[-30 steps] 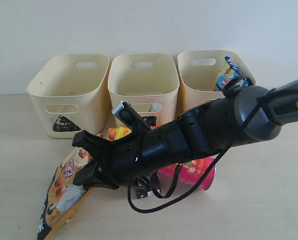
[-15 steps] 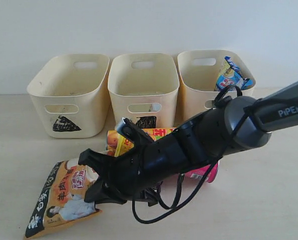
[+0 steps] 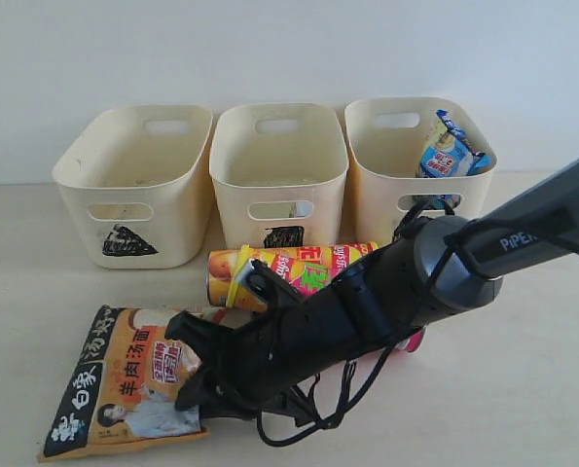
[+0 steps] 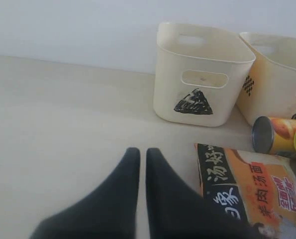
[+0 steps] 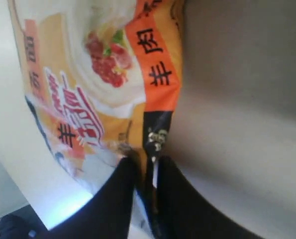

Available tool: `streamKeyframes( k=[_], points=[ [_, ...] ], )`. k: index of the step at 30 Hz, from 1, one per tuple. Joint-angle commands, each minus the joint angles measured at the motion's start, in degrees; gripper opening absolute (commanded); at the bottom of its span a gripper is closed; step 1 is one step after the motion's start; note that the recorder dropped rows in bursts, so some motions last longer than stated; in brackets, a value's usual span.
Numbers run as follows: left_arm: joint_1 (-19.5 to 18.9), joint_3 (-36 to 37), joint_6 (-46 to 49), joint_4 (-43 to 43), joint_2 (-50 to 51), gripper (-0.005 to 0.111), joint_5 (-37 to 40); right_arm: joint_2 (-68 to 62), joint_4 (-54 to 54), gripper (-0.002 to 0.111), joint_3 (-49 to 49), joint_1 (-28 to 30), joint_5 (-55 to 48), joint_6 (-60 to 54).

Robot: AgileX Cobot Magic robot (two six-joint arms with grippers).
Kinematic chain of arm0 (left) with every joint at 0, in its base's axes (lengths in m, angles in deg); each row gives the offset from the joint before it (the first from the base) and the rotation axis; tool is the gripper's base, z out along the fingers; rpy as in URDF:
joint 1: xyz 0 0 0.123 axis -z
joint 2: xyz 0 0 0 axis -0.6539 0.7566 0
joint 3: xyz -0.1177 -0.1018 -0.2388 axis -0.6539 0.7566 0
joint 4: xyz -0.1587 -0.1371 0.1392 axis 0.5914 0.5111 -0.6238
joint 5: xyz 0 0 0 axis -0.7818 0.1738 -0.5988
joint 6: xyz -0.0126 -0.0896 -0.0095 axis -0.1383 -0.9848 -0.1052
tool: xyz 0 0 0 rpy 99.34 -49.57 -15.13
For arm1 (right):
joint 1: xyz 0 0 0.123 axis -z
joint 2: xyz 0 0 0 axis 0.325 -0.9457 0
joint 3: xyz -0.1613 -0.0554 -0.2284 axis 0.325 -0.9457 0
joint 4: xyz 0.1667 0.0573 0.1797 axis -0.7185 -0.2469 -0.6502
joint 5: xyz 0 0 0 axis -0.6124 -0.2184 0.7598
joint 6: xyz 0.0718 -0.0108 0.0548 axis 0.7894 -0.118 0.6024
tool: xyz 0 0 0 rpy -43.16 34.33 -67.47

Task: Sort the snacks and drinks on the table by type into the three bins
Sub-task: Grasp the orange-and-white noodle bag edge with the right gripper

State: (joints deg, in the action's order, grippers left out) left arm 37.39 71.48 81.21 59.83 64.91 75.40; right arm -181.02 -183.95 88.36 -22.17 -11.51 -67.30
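Note:
The orange-black snack bag (image 3: 124, 384) lies flat on the table at the front left. My right gripper (image 3: 187, 389) reaches across to its near edge, and in the right wrist view the gripper (image 5: 145, 162) is opening at the edge of the bag (image 5: 98, 74). A yellow-orange-red tube (image 3: 289, 272) lies on its side before the middle bin (image 3: 279, 165). Only a pink sliver of the other tube (image 3: 416, 339) shows behind the arm. The blue-white bag (image 3: 450, 146) stands in the right bin (image 3: 386, 165). My left gripper (image 4: 138, 152) is shut and empty over bare table. The drinks are out of view.
The triangle-marked bin (image 3: 124, 185) stands at the back left, seen too in the left wrist view as the triangle bin (image 4: 202, 74). The right arm (image 3: 396, 292) and its dangling cable lie low across the middle of the table. A pale wall runs behind the bins.
My right gripper came down with the orange-black bag, which hung tilted before and now lies flat on the table. The yellow-orange-red tube has come into full view.

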Motion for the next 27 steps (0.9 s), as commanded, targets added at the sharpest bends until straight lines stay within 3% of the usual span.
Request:
streamKeyframes(
  k=[1,3,15,19,27],
  points=[
    [-0.2,0.2,0.3,-0.2,-0.2,0.004,-0.4,-0.1,-1.9,0.054,0.0,0.1,2.1,-0.3],
    [-0.2,0.2,0.3,-0.2,-0.2,0.004,-0.4,-0.7,-3.1,0.068,0.2,0.1,2.0,-0.3],
    [-0.2,0.2,0.3,-0.2,-0.2,0.004,-0.4,-8.5,-5.6,0.069,8.9,0.1,-1.6,1.5],
    [-0.2,0.2,0.3,-0.2,-0.2,0.004,-0.4,-8.7,-5.6,0.083,9.2,0.1,1.0,1.8],
    [-0.2,0.2,0.3,-0.2,-0.2,0.004,-0.4,-8.7,-5.6,0.082,9.2,0.1,3.8,1.3]
  ],
)
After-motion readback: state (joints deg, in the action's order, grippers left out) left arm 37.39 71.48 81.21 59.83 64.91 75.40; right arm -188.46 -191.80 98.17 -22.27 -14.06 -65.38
